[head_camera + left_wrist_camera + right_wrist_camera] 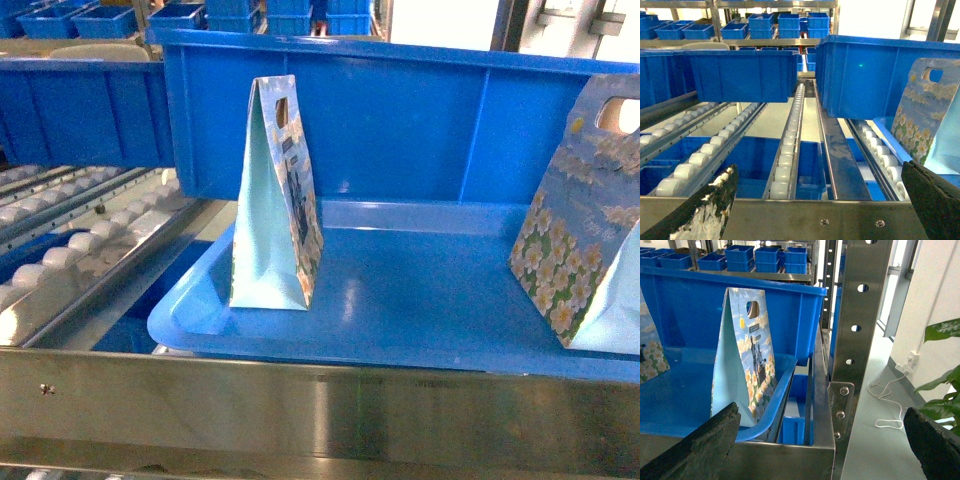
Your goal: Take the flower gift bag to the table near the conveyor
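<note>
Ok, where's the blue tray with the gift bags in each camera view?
Head: the blue tray fills the lower middle and right.
Left wrist: only a strip of its rim, mid-right.
Right wrist: lower left, its right corner showing.
Shared landmark: the tall blue bin right behind the tray, in all three views.

The head camera looked down, close, into a blue tray. Both wrist cameras faced forward over the steel rail, sharing its gift bags.

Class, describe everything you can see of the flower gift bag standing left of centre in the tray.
The flower gift bag stands upright in the shallow blue tray, untouched by either gripper. It looks like paper, tapering to a narrow top with a die-cut handle hole. Its pale blue gusset faces the head camera; the printed face shows white flowers on blue.
</note>
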